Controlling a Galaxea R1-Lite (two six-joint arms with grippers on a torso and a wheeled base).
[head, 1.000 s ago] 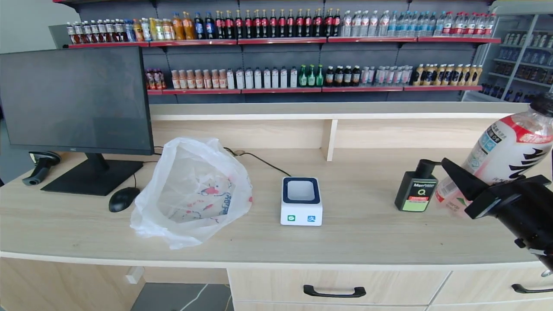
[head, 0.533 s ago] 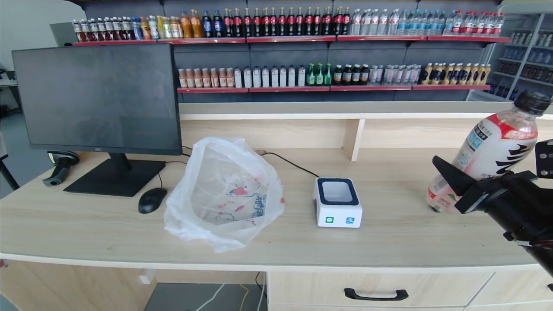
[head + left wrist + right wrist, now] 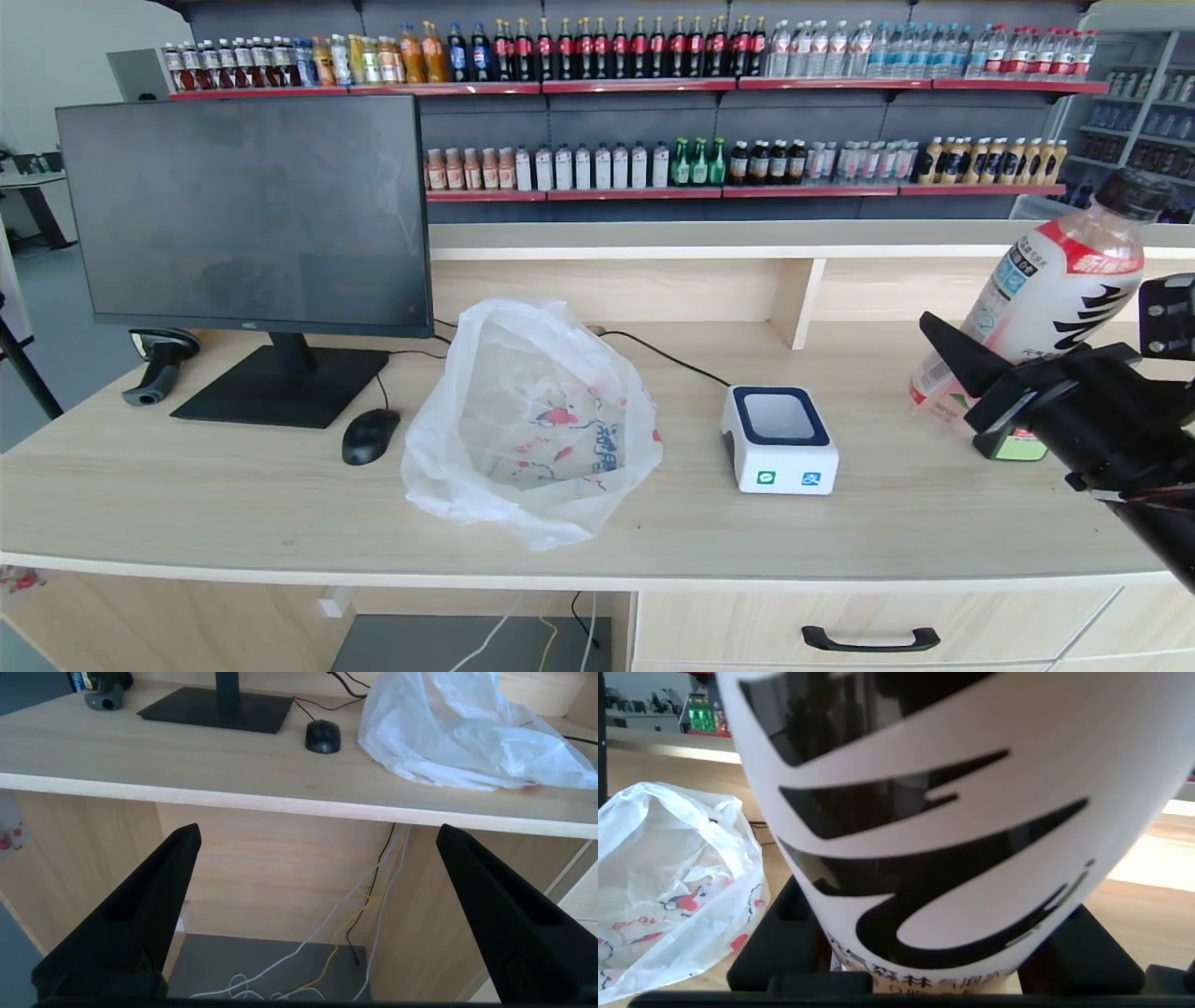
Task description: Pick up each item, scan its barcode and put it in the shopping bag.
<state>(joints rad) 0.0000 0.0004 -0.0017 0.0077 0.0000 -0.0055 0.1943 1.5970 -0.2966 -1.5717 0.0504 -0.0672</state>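
A clear drink bottle (image 3: 1046, 299) with a white, red and black label and a dark cap hangs tilted above the counter's right side, with my right gripper (image 3: 1018, 373) shut on its lower half. In the right wrist view its label (image 3: 952, 812) looms close. The white scanner (image 3: 778, 439) with a dark-rimmed window sits left of the bottle. Further left, the translucent shopping bag (image 3: 537, 420) lies open-mouthed on the counter (image 3: 233, 504). A small black bottle (image 3: 1013, 446) with a green label peeks out behind my right gripper. My left gripper (image 3: 318, 924) hangs open just in front of the counter's front edge.
At the counter's left stand a monitor (image 3: 247, 210), a black mouse (image 3: 370, 436) and a handheld scanner (image 3: 159, 364). A cable (image 3: 667, 357) runs from the scanner to the back. A raised ledge (image 3: 747, 238) backs the counter; drink shelves stand behind. Drawers sit below.
The head camera has moved, shifting the whole scene to the right. The held bottle now stands closer to the white scanner and in front of the small black bottle.
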